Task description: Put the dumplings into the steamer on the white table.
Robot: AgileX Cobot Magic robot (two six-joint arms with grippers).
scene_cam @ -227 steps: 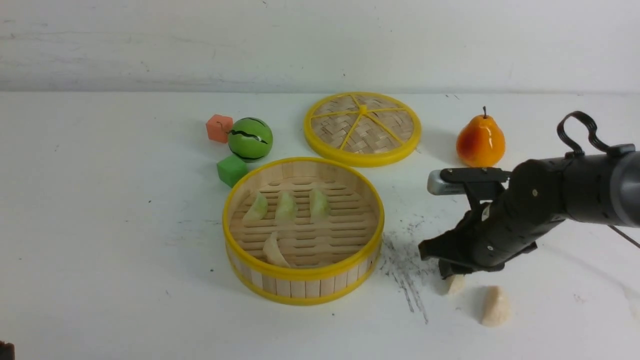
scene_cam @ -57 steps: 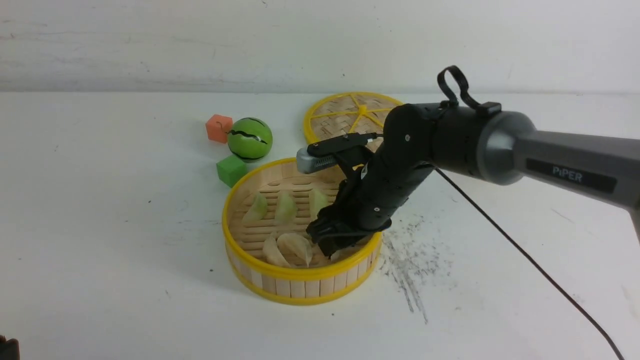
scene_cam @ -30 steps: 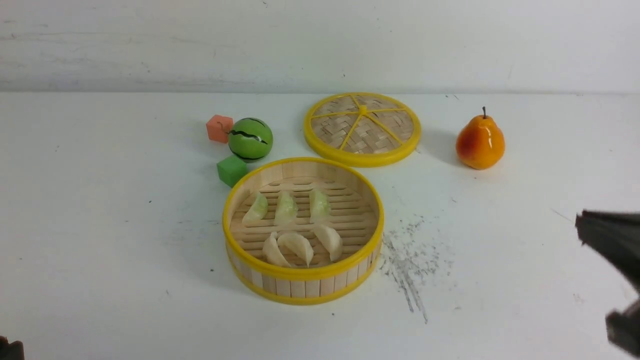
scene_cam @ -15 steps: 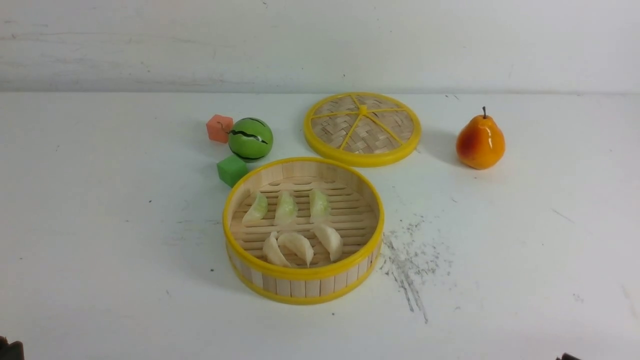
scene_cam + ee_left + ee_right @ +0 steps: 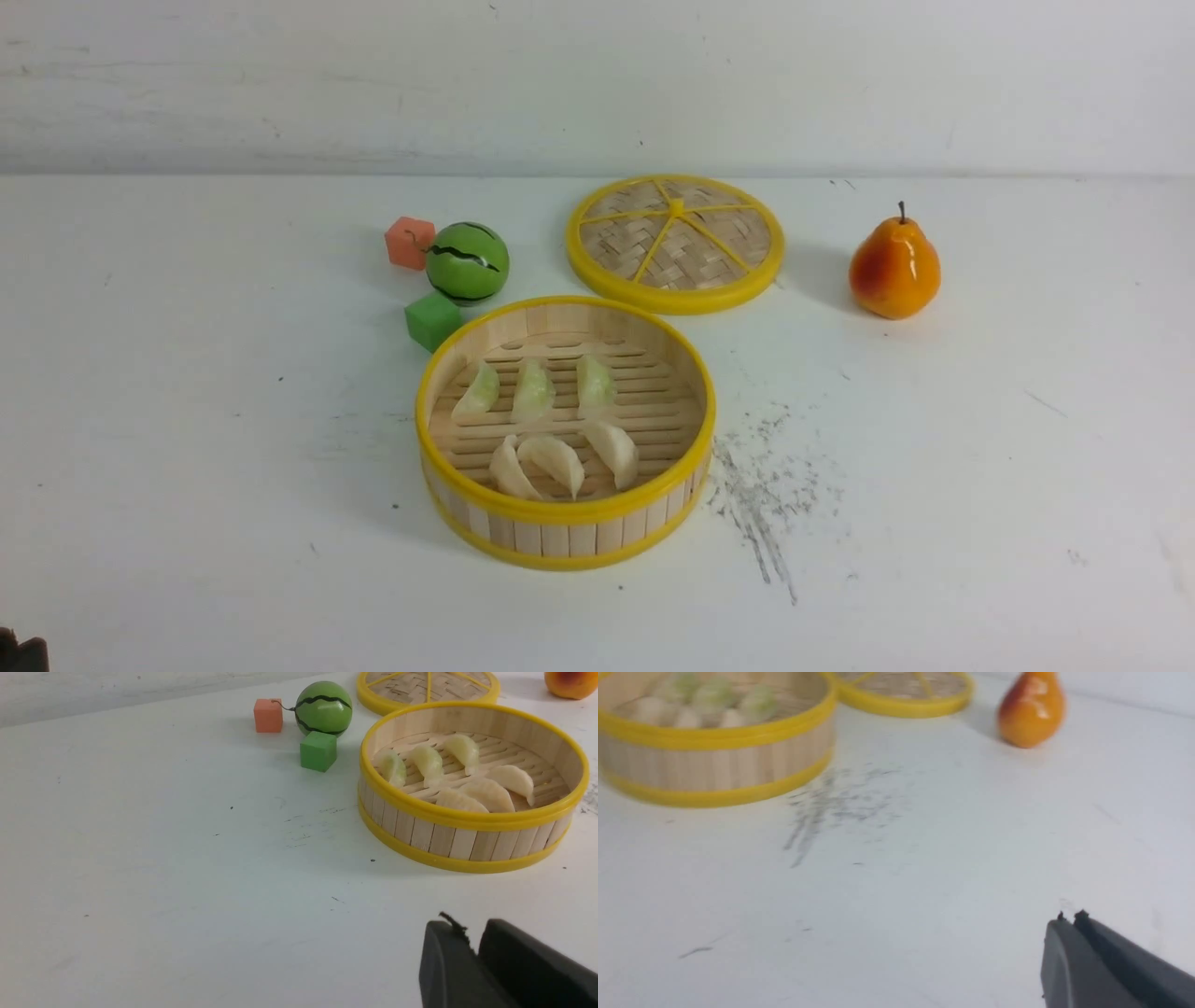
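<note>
Near centre of the white surface (image 5: 187,420): steamer (image 5: 566,541), upright, lid off.
Steamer contents: six dumplings (image 5: 551,425) on the slatted floor, all inside the yellow rim.
Far row: three pale green dumplings (image 5: 534,387), side by side, small gaps between them.
Near row: three cream-white dumplings (image 5: 553,462), packed close; the left two look to touch, cannot be sure.
Lid (image 5: 676,241): flat on the surface behind the steamer and to its right, just apart from the rim.
Toy watermelon (image 5: 467,261): behind the steamer to its left, just beside the orange cube (image 5: 409,242).
Green cube (image 5: 432,319): between the watermelon and the steamer wall, near both.
Pear (image 5: 894,267): upright, well right of the lid, standing alone.
Scuff marks (image 5: 761,495): grey smear on the surface just right of the steamer.
Left claw (image 5: 472,947): well up over bare surface, well short of the steamer; fingers nearly together with a thin slit between them, nothing held.
Right claw (image 5: 1069,921): over bare surface, well apart from steamer and pear; fingers pressed together, nothing held. View slightly blurred.
Front view: only a bit of the left claw in sight, in the bottom left corner.
</note>
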